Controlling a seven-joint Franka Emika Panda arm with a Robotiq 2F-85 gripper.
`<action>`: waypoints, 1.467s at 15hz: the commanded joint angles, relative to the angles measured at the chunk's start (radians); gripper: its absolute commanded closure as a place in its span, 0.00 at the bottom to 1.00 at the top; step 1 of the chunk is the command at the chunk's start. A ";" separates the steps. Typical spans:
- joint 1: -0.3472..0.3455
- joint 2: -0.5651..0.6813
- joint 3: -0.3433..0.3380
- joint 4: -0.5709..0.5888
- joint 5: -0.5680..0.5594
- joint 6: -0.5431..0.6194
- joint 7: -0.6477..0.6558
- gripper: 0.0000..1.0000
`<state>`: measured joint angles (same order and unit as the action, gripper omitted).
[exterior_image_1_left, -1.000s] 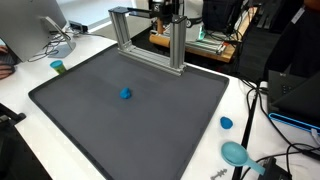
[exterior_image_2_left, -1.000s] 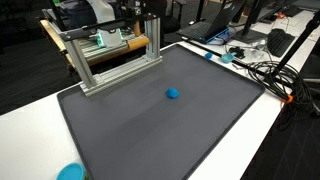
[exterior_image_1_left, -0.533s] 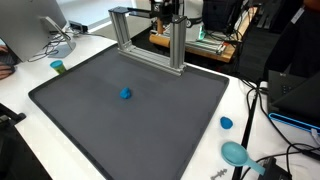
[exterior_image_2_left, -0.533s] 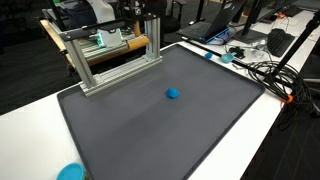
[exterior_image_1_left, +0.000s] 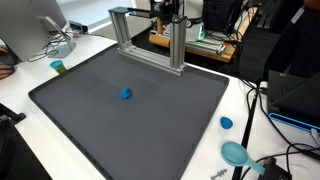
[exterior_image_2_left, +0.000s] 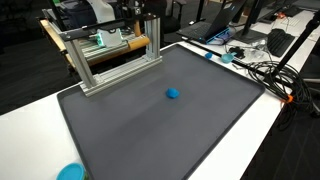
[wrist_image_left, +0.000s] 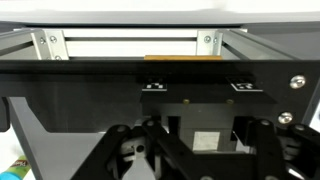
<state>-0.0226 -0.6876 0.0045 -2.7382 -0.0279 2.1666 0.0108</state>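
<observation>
A small blue object (exterior_image_1_left: 125, 94) lies alone on the dark grey mat (exterior_image_1_left: 100, 135); it also shows near the mat's middle in the second exterior view (exterior_image_2_left: 173, 94). My gripper (exterior_image_1_left: 168, 12) is high at the back, above and behind the aluminium frame (exterior_image_1_left: 178, 45), far from the blue object, and it shows there in both exterior views (exterior_image_2_left: 150, 12). In the wrist view the gripper's dark linkages (wrist_image_left: 200, 165) are spread apart with a dark block between them, facing the frame's beam (wrist_image_left: 130, 42).
The mat (exterior_image_2_left: 150, 140) covers a white table. A teal cup (exterior_image_1_left: 58, 67) stands at one edge. A blue lid (exterior_image_1_left: 226, 123) and a teal bowl (exterior_image_1_left: 235, 153) lie off the mat. Cables (exterior_image_2_left: 270, 75) and equipment crowd the table's far side. A monitor (exterior_image_1_left: 30, 25) stands at a corner.
</observation>
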 joint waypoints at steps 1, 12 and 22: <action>-0.003 -0.007 -0.010 0.021 -0.017 -0.075 -0.028 0.40; 0.012 0.065 -0.017 0.094 0.025 -0.035 -0.005 0.78; 0.005 0.454 0.088 0.504 -0.020 -0.045 0.203 0.78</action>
<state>-0.0134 -0.3992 0.0581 -2.4228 -0.0226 2.1598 0.1333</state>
